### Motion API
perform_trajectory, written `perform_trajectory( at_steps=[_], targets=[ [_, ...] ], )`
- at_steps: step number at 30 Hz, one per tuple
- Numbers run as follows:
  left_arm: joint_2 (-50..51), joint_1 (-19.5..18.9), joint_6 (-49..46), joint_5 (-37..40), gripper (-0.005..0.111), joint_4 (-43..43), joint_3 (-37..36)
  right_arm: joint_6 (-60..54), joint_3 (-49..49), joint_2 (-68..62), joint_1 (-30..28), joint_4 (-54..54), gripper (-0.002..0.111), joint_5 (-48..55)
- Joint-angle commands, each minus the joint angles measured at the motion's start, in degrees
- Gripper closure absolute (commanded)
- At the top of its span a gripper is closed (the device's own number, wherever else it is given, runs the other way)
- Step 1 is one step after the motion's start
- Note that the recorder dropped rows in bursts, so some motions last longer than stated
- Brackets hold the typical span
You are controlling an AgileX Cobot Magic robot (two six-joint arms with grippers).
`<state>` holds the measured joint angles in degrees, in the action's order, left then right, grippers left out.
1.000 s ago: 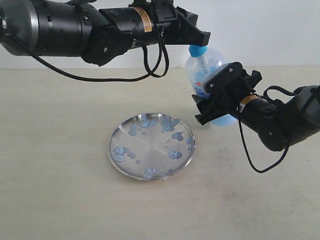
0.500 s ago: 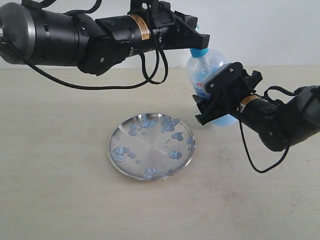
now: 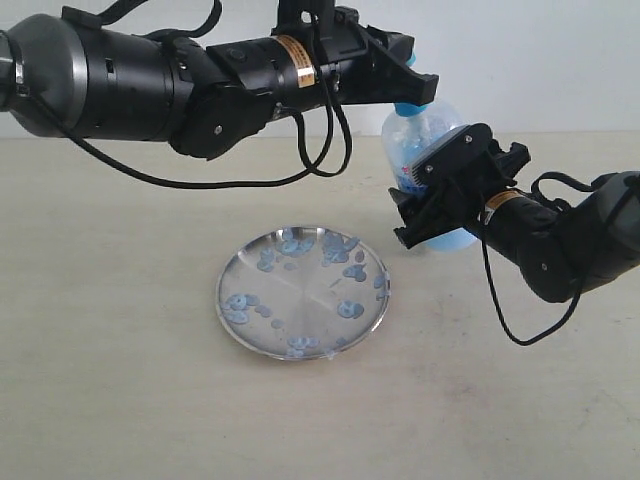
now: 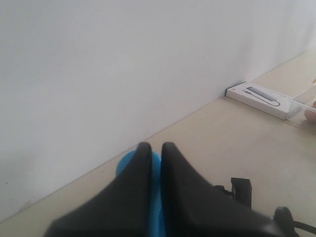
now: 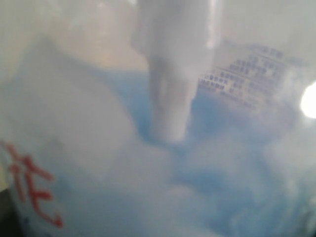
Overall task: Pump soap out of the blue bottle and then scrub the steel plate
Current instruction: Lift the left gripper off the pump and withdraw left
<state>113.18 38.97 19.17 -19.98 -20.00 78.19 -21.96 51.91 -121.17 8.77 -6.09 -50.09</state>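
The steel plate (image 3: pixel 303 292) lies flat on the table, dotted with pale blue soap blobs (image 3: pixel 350 309). Behind it to the right stands the blue bottle (image 3: pixel 428 128), slightly tilted. My right gripper (image 3: pixel 420 198) is clamped round its lower body from the right. The bottle (image 5: pixel 163 148) fills the right wrist view as a blur of light-blue liquid and red characters, and only a dark bit of a finger shows there. My left gripper (image 3: pixel 405 82) sits on top of the blue pump head (image 3: pixel 408 105). In the left wrist view its black fingers (image 4: pixel 143 163) are together, with the pump head (image 4: pixel 126 160) showing beneath them.
A beige table (image 3: pixel 120 400) carries everything, and a white wall rises behind it. A flat white box (image 4: pixel 261 96) lies against the wall in the left wrist view. Black cables hang from both arms.
My left arm has shifted right along the top of the bottle. The bottle's neck has moved slightly right with it. The right gripper and the plate are where they were.
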Motion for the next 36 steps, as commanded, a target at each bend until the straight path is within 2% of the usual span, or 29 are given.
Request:
perform_trajectory(
  at_steps=[1,6,10,11,13,16,20,26,29,34,36],
  targets=[
    [4.5,1.7,1.0,11.1,0.102,-2.4,-2.3,-0.4,-0.4,-0.6,0.4,-2.2,0.108,2.9],
    [4.8,1.6,1.0,8.3,0.102,-2.4,-2.3,-0.4,-0.4,-0.6,0.4,-2.2,0.108,2.9],
    [2.5,1.6,0.5,-1.8,0.102,-1.4,-2.1,0.7,-0.4,-0.6,0.4,-2.2,0.108,2.9],
    [1.6,1.6,-0.3,-5.5,0.102,0.0,-2.1,1.8,-0.4,-0.6,0.4,-2.2,0.108,2.8],
    [0.3,1.6,-2.6,-8.2,0.102,4.3,-2.1,4.2,-0.4,-0.6,0.4,-2.2,0.108,2.8],
    [-2.5,1.6,-10.2,-8.6,0.102,11.4,-2.1,7.1,-0.4,-0.6,0.4,-2.2,0.108,2.8],
    [-6.5,1.6,-17.3,-9.1,0.102,16.5,-3.5,7.1,-0.4,-0.6,0.4,-2.1,0.108,2.8],
    [-14.0,1.6,-21.1,-11.2,0.102,20.0,-10.6,7.1,-0.4,-0.6,0.4,-2.0,0.105,1.5],
    [-18.7,1.6,-27.1,-15.3,0.102,26.8,-16.4,7.1,-0.4,-0.6,0.4,-2.0,0.084,0.8],
    [-29.2,1.6,-39.5,-22.6,0.102,43.1,-28.1,7.4,-0.4,-0.6,0.4,-1.6,0.006,-1.4],
    [-34.0,1.6,-44.9,-22.6,0.102,48.8,-32.6,8.7,-0.4,-0.6,0.4,-1.7,0.004,-2.5]
  ],
)
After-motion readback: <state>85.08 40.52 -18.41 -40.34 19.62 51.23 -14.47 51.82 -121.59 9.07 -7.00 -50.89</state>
